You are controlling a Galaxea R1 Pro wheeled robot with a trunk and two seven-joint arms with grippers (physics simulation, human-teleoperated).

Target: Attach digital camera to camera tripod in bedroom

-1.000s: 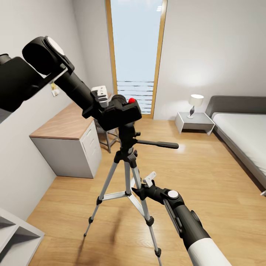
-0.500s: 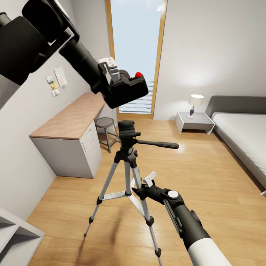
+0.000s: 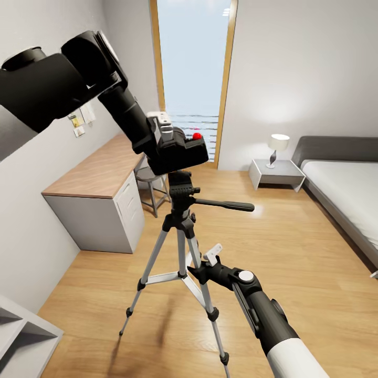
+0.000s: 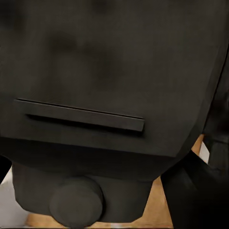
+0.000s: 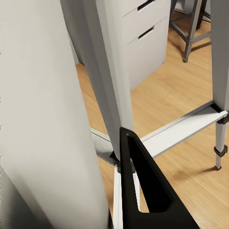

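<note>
left gripper [image 3: 160,137] clamps the digital camera [image 3: 181,152] just above the camera tripod [image 3: 181,231] head mid-room, so lower it straight and level onto the mount; right gripper [image 3: 207,265] near a leg, jaw state unclear.

My left claw [image 3: 167,137] holds the digital camera [image 3: 181,155] atop the camera tripod [image 3: 181,231]; the desk [image 3: 97,173] lies left of it.

Black digital camera [image 3: 181,153] with red top button, just above upright silver-legged camera tripod [image 3: 181,236].
</note>
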